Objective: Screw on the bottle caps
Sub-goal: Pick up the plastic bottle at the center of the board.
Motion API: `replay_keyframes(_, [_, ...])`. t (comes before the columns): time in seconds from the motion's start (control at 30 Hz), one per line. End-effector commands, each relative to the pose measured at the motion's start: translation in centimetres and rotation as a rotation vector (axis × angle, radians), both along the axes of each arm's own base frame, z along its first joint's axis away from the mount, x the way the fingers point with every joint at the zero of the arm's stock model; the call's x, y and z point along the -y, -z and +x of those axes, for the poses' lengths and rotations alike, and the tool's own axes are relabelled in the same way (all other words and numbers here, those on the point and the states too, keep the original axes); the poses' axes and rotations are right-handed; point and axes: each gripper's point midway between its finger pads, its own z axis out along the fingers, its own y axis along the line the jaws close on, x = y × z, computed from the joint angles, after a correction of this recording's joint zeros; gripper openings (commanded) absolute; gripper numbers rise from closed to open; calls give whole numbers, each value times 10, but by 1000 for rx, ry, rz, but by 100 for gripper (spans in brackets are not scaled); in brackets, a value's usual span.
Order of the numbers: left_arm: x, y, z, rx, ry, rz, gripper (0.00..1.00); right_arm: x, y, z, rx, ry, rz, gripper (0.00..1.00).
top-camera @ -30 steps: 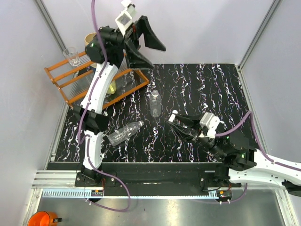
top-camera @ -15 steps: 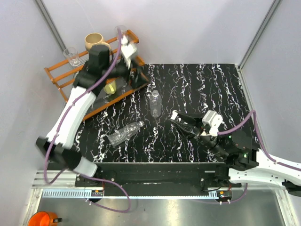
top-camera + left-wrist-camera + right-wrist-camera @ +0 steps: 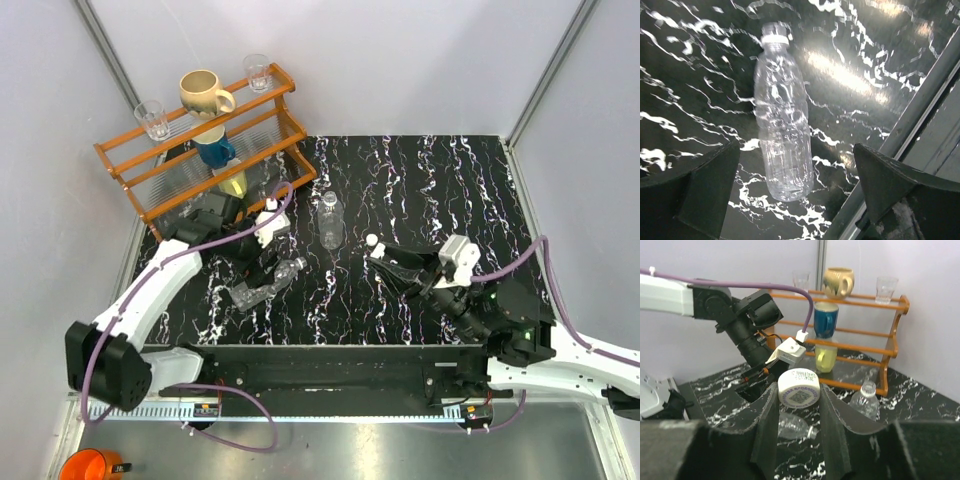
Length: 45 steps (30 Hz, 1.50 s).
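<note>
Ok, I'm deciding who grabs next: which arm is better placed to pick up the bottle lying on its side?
Left. The left claw, open, hangs right over the lying bottle, a finger on either side. The right claw is shut on a cap and sits further away.

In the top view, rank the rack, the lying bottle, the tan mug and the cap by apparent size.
Largest: rack.
Next: lying bottle and tan mug look alike; the mug sits higher, nearer the camera.
Smallest: cap.
</note>
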Motion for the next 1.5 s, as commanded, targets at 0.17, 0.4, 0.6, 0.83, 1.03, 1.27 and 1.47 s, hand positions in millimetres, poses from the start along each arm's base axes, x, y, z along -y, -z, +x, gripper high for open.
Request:
replay_keyframes(0.17, [-21,50,5,-112,43,93,99,3,26,1,-82,11,-6,23])
replay_keyframes(0.4, [-21,76,-6,-198,44,98,99,5,29,2,-80,21,-10,24])
replay_keyframes(0.6, [-29,101,-7,-212,9,140,99,1,29,3,-80,18,-13,24])
replay_keyframes(0.83, [-37,135,-4,-233,-2,193,99,-4,33,3,-96,12,-17,24])
replay_keyframes(1.03, [-32,133,0,-228,13,182,99,-9,36,3,-119,2,-15,24])
replay_keyframes(1.27, [-35,144,-8,-195,53,264,75,-15,39,1,-140,-15,-26,24])
replay_keyframes(1.47, [-32,125,-9,-88,70,280,53,-29,62,-8,-236,-82,-75,30])
